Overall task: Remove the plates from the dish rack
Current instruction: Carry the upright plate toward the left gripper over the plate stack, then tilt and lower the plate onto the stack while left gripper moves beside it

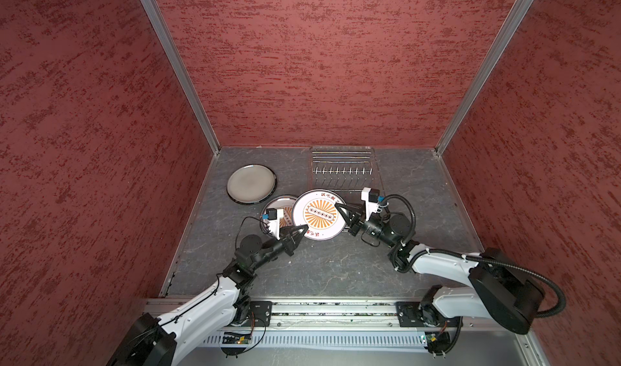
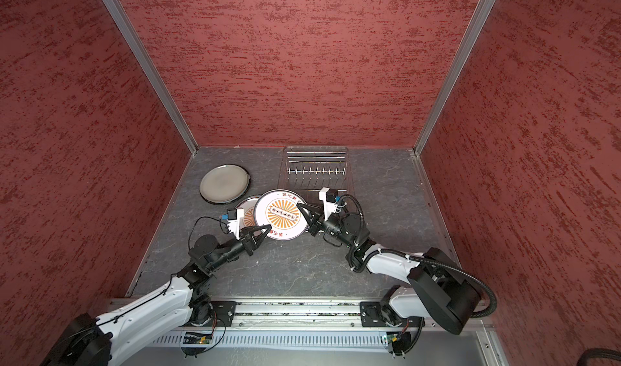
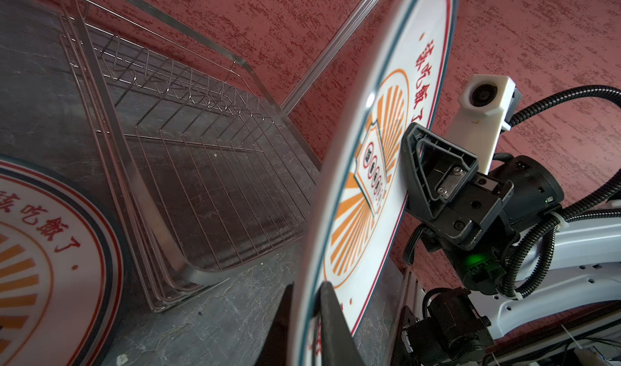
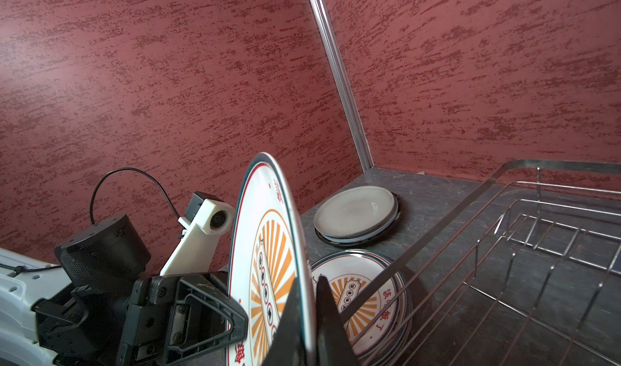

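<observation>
Left end effector (image 1: 303, 229) is clamped on the near rim of the sunburst plate (image 1: 319, 213), and the right end effector (image 1: 337, 207) pinches the rim on the rack side. Both arms hold it face up, just in front of the dish rack (image 1: 342, 171). Its left edge overlaps another sunburst plate (image 1: 285, 201) lying on the worktop (image 1: 319, 270). The grey plate (image 1: 251, 183) lies flat beyond, nearer the left wall.

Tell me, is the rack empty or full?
Empty. The rack shows only bare prongs; nothing stands in it.
</observation>
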You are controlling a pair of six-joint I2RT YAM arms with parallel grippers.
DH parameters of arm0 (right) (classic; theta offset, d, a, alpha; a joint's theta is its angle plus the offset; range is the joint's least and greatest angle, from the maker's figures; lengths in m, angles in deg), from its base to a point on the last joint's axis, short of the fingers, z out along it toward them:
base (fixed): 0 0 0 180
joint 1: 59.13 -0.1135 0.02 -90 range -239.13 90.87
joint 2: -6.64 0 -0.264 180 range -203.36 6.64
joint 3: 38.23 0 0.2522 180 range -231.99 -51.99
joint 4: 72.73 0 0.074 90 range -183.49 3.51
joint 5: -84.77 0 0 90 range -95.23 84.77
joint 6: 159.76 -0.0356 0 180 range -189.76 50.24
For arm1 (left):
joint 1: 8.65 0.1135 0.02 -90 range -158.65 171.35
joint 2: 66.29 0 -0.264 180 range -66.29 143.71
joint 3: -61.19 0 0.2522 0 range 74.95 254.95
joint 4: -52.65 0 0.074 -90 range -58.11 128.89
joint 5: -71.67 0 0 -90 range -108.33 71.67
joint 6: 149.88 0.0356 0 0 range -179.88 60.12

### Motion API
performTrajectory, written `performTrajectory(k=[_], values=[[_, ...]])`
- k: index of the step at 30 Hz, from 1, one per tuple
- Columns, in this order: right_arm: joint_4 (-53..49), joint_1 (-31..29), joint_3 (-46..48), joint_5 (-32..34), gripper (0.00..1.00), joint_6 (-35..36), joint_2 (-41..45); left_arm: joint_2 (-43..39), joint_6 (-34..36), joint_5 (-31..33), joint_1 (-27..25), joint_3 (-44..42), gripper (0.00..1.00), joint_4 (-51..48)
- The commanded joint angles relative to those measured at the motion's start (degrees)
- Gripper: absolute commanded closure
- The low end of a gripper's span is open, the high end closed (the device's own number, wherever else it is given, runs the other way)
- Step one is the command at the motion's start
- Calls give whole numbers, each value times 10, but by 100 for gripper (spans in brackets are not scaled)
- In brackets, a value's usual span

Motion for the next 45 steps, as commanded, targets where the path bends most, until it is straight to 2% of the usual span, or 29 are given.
performTrajectory(k=[1, 9, 11, 12, 14, 17, 30, 34, 39, 45], values=[[1, -14, -23, 25, 100, 28, -8, -6, 16, -8, -3, -1, 90, 9], [-1, -17, -33, 16, 100, 41, -22, -16, 16, -1, -3, 0, 97, -4], [-1, -17, -35, 10, 89, 41, -24, -20, 17, 0, -3, -1, 99, -8], [1, -17, -35, 3, 71, 42, -26, -22, 16, 2, -3, -1, 100, -11], [15, -17, -35, -23, 3, 46, -31, -27, 17, 4, -3, -1, 100, -15], [0, -17, -42, -23, 1, 24, -32, -34, 14, 9, -3, -4, 100, -20], [-13, -17, -43, -5, 1, 27, -34, -67, 1, 48, -1, -11, 100, -48], [-21, -17, -44, -1, 1, 29, -34, -89, -21, 85, 9, -4, 100, -101], [-47, -17, -53, -10, 1, 43, -35, -122, -40, 77, 30, -17, 100, -101], [-66, -17, -65, -5, 1, 47, -44, -173, -65, 106, 47, -21, 100, -177]])
